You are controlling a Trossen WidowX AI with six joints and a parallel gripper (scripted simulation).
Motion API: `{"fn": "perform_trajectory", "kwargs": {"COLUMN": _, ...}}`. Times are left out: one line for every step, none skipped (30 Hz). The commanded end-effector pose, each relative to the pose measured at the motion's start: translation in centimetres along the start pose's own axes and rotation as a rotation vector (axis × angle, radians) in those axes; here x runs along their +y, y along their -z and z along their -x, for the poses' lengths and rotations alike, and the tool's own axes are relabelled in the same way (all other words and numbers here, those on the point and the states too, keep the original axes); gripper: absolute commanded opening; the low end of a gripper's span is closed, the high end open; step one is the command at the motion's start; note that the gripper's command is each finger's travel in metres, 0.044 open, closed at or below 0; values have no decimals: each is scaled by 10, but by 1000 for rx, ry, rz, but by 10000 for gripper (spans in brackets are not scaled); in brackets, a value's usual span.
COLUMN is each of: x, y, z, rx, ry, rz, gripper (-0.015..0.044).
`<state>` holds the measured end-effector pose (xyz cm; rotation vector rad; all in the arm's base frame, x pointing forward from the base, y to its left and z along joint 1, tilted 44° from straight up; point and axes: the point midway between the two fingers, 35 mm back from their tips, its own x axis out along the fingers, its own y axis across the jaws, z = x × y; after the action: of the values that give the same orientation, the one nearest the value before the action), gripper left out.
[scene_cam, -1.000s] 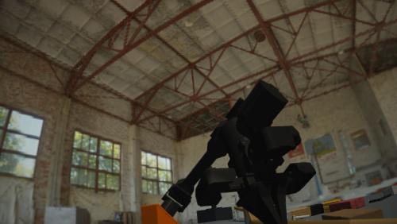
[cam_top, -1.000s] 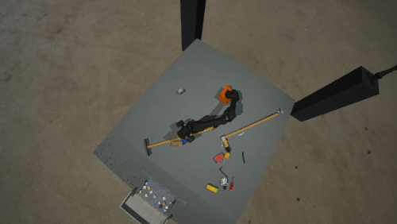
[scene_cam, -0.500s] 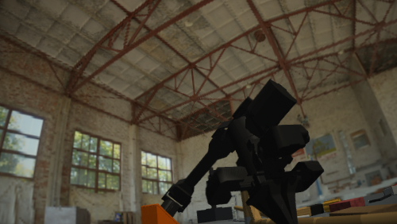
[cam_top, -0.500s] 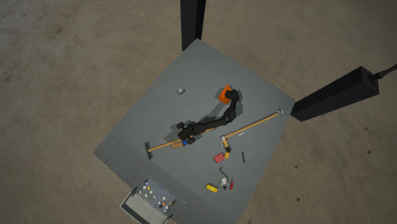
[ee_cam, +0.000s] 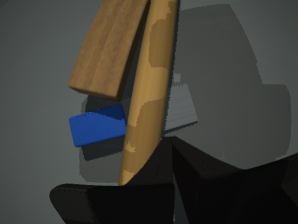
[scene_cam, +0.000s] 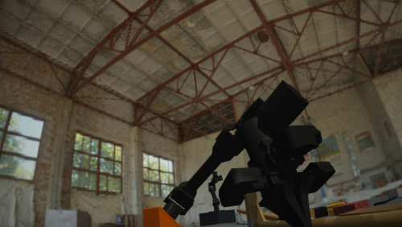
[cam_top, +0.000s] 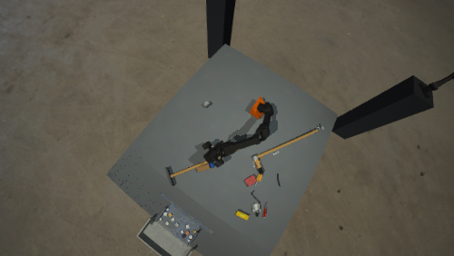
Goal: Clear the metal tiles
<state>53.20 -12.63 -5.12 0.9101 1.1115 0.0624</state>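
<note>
The long scraper (cam_top: 188, 169) (ee_cam: 156, 55) lies with its dark crosswise head (cam_top: 171, 176) toward the left of the table, and its wooden handle runs to my gripper (cam_top: 212, 160) (ee_cam: 168, 143). My gripper is shut with its fingertips together. The handle passes beside and behind the left finger in the wrist view, not between the fingertips; whether they touch is hidden. Several small tiles (cam_top: 177, 224) lie on a blue-grey surface beside the pale grey catch box (cam_top: 167, 240). I cannot tell whether that surface is the bench plate or part of the box.
A wooden block (cam_top: 202, 168) (ee_cam: 107, 52), a blue block (ee_cam: 98, 126) and a grey piece lie around the handle. Another long stick (cam_top: 288, 143), a hammer (cam_top: 258, 164), a red block (cam_top: 251, 181) and a yellow block (cam_top: 242, 215) lie to the right.
</note>
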Motion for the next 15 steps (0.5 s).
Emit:
{"fn": "perform_trajectory", "kwargs": {"x": 9, "y": -1, "z": -3, "rx": 2, "ry": -5, "rz": 8, "gripper": 0}}
{"fn": "perform_trajectory", "kwargs": {"x": 10, "y": -1, "z": -3, "rx": 2, "ry": -5, "rz": 8, "gripper": 0}}
{"fn": "perform_trajectory", "kwargs": {"x": 10, "y": -1, "z": -3, "rx": 2, "ry": -6, "rz": 8, "gripper": 0}}
{"fn": "perform_trajectory", "kwargs": {"x": 11, "y": -1, "z": -4, "rx": 2, "ry": -6, "rz": 8, "gripper": 0}}
{"fn": "perform_trajectory", "kwargs": {"x": 12, "y": -1, "z": -4, "rx": 2, "ry": -6, "rz": 8, "gripper": 0}}
{"fn": "perform_trajectory", "kwargs": {"x": 13, "y": -2, "z": -4, "rx": 2, "ry": -6, "rz": 8, "gripper": 0}}
{"fn": "perform_trajectory", "kwargs": {"x": 14, "y": -2, "z": -4, "rx": 2, "ry": -6, "rz": 8, "gripper": 0}}
{"fn": "perform_trajectory", "kwargs": {"x": 15, "y": -2, "z": -4, "rx": 2, "ry": -6, "rz": 8, "gripper": 0}}
{"fn": "perform_trajectory", "kwargs": {"x": 16, "y": -2, "z": -4, "rx": 1, "ry": -6, "rz": 8, "gripper": 0}}
{"fn": "perform_trajectory", "kwargs": {"x": 17, "y": -3, "z": -5, "rx": 1, "ry": -7, "rz": 8, "gripper": 0}}
{"fn": "perform_trajectory", "kwargs": {"x": 18, "y": -3, "z": -5, "rx": 1, "ry": -7, "rz": 8, "gripper": 0}}
{"fn": "perform_trajectory", "kwargs": {"x": 19, "y": -3, "z": -5, "rx": 1, "ry": -7, "rz": 8, "gripper": 0}}
{"fn": "perform_trajectory", "kwargs": {"x": 20, "y": -3, "z": -5, "rx": 1, "ry": -7, "rz": 8, "gripper": 0}}
{"fn": "perform_trajectory", "kwargs": {"x": 21, "y": -3, "z": -5, "rx": 1, "ry": -7, "rz": 8, "gripper": 0}}
{"fn": "perform_trajectory", "kwargs": {"x": 22, "y": -4, "z": -5, "rx": 1, "ry": -7, "rz": 8, "gripper": 0}}
